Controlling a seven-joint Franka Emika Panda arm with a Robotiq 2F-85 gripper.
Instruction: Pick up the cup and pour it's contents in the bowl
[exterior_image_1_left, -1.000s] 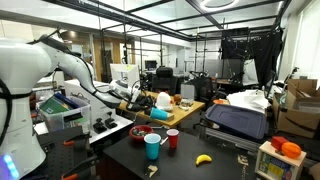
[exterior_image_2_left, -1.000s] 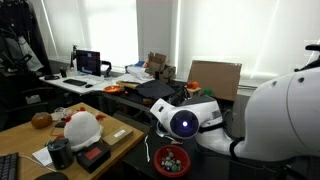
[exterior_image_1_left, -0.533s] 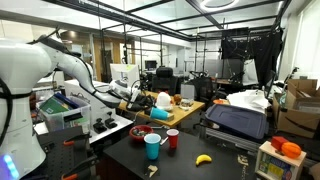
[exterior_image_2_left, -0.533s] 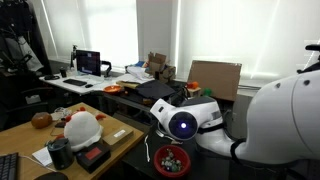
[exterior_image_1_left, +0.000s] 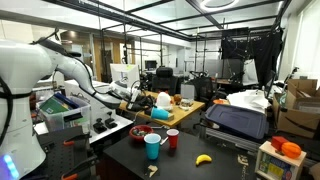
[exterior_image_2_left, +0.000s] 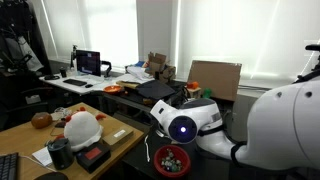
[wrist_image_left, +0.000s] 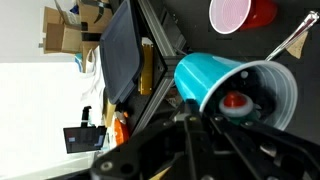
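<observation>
In an exterior view, a cup (exterior_image_1_left: 159, 114), medium blue, appears to stand on the dark table just in front of the red bowl (exterior_image_1_left: 143, 131). My gripper (exterior_image_1_left: 137, 100) hangs to the left of the cup and above the bowl. The wrist view shows my gripper (wrist_image_left: 195, 126) shut, its dark fingers almost together, most likely with something thin between them. They hold a teal cup (wrist_image_left: 235, 85) with a red ball inside, and beyond it is a small red cup (wrist_image_left: 232, 14). The blue cup is in the wrist view. In an exterior view, the bowl (exterior_image_2_left: 172, 160) holds small coloured bits and sits under my wrist.
A teal cup (exterior_image_1_left: 152, 146) and a red cup (exterior_image_1_left: 172, 139) stand in front of the bowl, with a banana (exterior_image_1_left: 204, 158) to their right. A metal spoon (wrist_image_left: 295, 38) lies by the cups. A black case (exterior_image_1_left: 238, 118) and a grey bin (exterior_image_1_left: 62, 112) flank the table.
The big white arm link in the foreground of an exterior view has shifted slightly. The gripper stays shut and in the same place.
</observation>
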